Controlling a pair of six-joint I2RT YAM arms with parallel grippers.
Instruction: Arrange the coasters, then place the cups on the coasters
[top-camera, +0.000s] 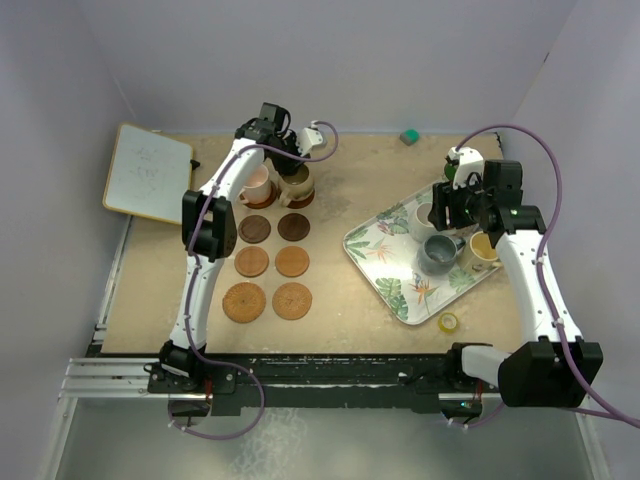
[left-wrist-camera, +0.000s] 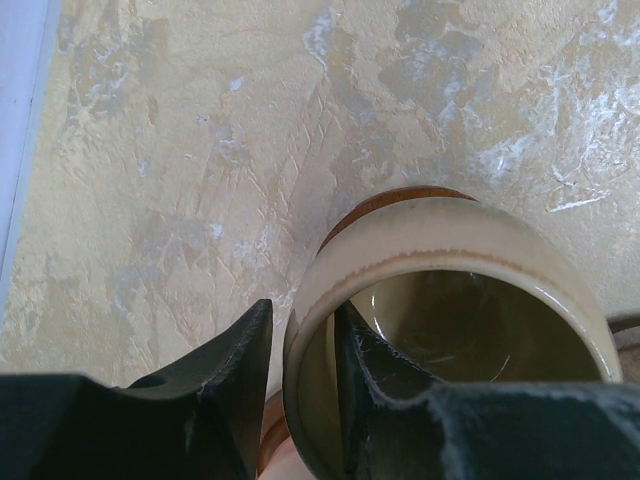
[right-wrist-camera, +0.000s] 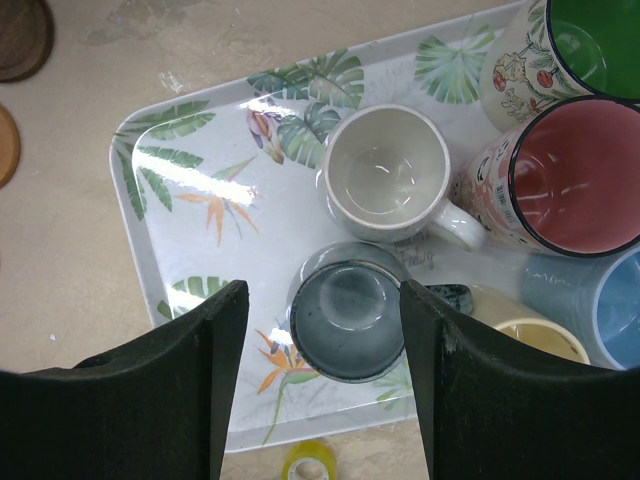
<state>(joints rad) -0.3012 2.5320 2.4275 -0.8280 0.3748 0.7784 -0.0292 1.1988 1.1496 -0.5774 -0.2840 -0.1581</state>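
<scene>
Left wrist: left end effector (left-wrist-camera: 300, 310) slightly parted astride tan mug (left-wrist-camera: 450, 250) rim. Right end effector (right-wrist-camera: 322, 290) wide, empty, above slate mug (right-wrist-camera: 350, 315); grey mug (right-wrist-camera: 385, 170) just beside, on tray (right-wrist-camera: 200, 250).

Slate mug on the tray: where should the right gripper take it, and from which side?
Probably from above, pinching the rim wall of the slate mug on the side toward bare tray: it stands upright, mouth open, and its handle and the yellow mug crowd the other side.
</scene>
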